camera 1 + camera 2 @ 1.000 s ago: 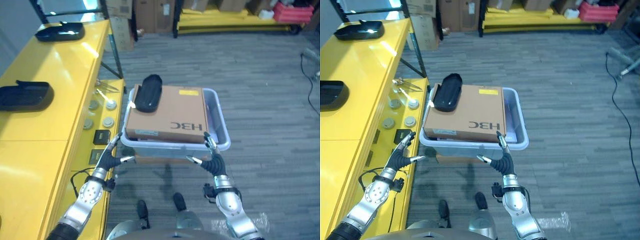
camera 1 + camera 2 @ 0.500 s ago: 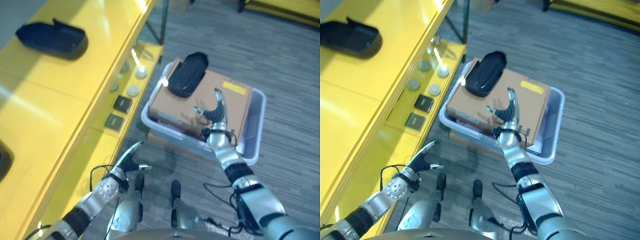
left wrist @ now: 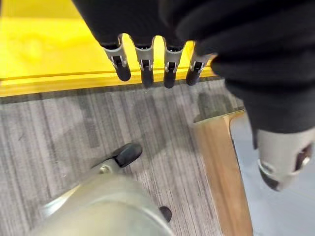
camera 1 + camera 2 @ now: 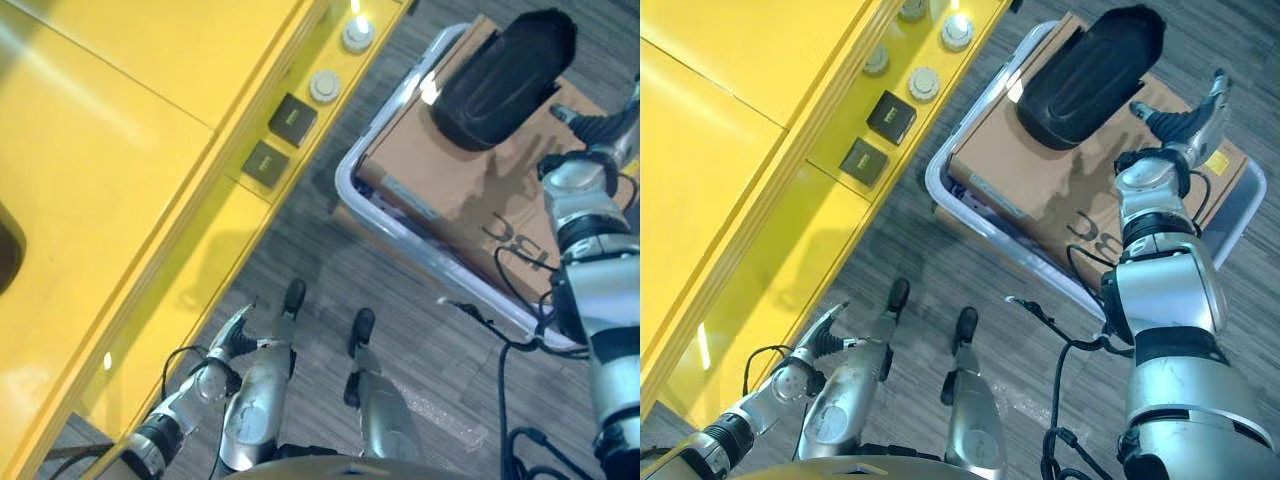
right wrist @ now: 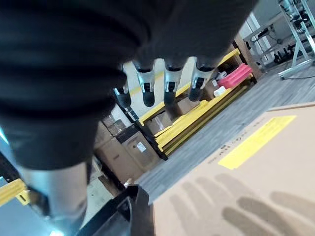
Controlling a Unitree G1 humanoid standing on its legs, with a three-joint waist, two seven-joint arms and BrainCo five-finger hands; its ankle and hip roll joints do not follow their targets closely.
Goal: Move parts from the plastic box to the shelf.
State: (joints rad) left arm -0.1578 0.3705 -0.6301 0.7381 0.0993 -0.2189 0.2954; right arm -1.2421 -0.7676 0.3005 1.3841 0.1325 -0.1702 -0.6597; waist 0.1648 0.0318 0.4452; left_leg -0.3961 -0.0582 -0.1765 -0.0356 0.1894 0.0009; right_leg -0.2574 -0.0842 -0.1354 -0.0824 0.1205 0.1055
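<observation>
A pale plastic box (image 4: 937,196) stands on the floor beside the yellow shelf (image 4: 120,150). A brown cardboard box (image 4: 1040,170) lies in it, and a long black part (image 4: 1090,75) rests on the cardboard. My right hand (image 4: 1180,125) is open above the cardboard, just beside the black part and apart from it. In the right wrist view its fingers (image 5: 167,91) are straight over the cardboard box (image 5: 246,187). My left hand (image 4: 822,342) is open, low by the shelf's front; its fingers (image 3: 142,69) are straight and hold nothing.
The shelf's lower ledge carries two small black squares (image 4: 292,118) and round discs (image 4: 325,85). Another black part (image 4: 5,250) lies on the shelf top at the left edge. A wooden base (image 3: 221,162) shows under the box. Grey carpet surrounds the box.
The camera has tipped down and swung left. My right hand went from the box's near rim to above the cardboard by the black part. My left hand dropped back beside the shelf.
</observation>
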